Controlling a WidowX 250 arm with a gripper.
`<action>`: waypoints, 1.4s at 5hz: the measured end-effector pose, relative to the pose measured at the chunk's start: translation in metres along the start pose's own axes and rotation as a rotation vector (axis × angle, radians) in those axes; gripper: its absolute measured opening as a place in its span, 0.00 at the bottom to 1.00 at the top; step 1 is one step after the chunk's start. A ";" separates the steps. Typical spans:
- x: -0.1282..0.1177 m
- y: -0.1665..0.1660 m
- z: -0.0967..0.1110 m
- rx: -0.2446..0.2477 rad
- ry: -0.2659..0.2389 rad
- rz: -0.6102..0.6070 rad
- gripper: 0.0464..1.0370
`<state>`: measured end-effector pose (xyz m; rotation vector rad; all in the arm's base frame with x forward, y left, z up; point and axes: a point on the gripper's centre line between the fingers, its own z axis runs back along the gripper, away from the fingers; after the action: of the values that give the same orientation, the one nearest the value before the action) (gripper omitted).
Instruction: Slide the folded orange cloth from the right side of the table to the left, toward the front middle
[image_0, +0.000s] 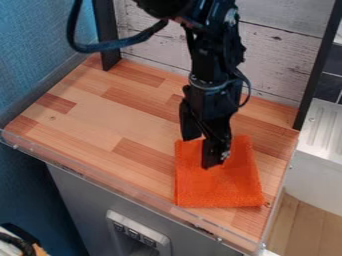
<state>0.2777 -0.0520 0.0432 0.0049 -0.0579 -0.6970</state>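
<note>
An orange cloth (224, 187) lies flat, roughly square, on the wood-block table (87, 115), near its front edge and toward the right of the view. The end effector (202, 152) hangs over the cloth's far, left part, its two black fingers parted, with nothing seen in their hold; whether they touch the fabric I cannot tell. Below the table's front edge, a grey fitting (112, 220) bears small dark marks, too small to read.
</note>
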 end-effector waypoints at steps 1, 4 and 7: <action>-0.001 -0.009 0.003 -0.008 -0.007 -0.076 0.96; 0.003 -0.027 0.006 -0.064 0.011 -0.182 0.35; 0.008 -0.034 -0.005 -0.082 0.066 -0.190 0.02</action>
<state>0.2620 -0.0832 0.0376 -0.0460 0.0354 -0.8884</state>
